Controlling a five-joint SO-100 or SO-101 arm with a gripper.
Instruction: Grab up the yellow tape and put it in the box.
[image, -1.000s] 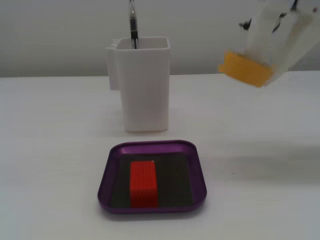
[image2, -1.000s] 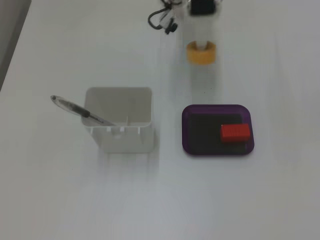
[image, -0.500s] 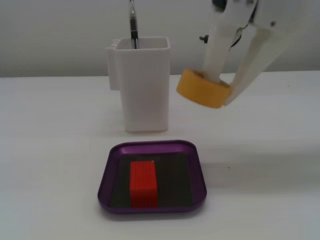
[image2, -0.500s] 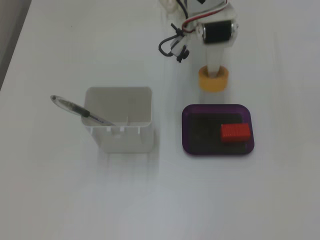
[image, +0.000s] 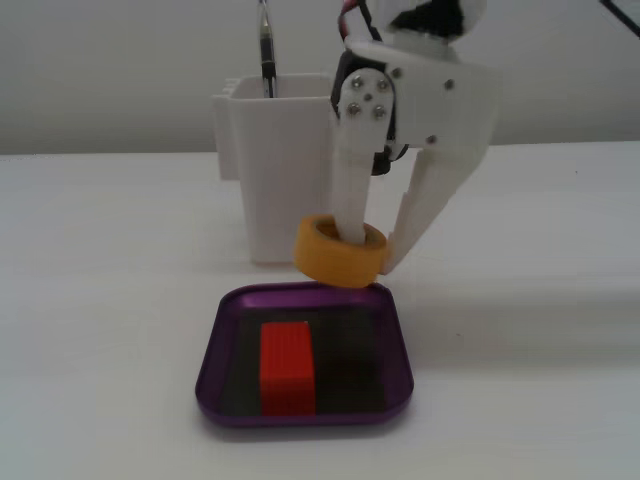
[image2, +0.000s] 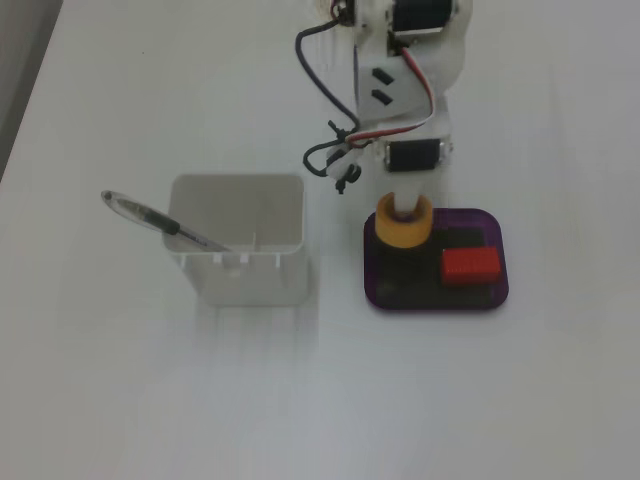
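We see the gripper (image: 366, 252) with fingers clamped on the yellow tape (image: 338, 252), one finger through its core, held above the far rim of the purple box (image: 303, 406). A red ribbed block (image: 287, 366) occupies the box floor. A white container (image: 280, 170) holding a pen (image2: 160, 221) stands just behind on the worktop (image: 110, 300).

Layout. In both fixed views we see the yellow tape (image: 340, 251) (image2: 403, 222) held in the air by the gripper (image: 365, 250), over the edge of the box (image: 215, 350) (image2: 371, 285) nearest the arm. A block (image: 287, 366) (image2: 471, 266) lies in the box. The container (image: 285, 170) (image2: 240, 240), with a pen (image: 266, 50) (image2: 160, 221) in it, stands behind the box in one view and to its left in the other.
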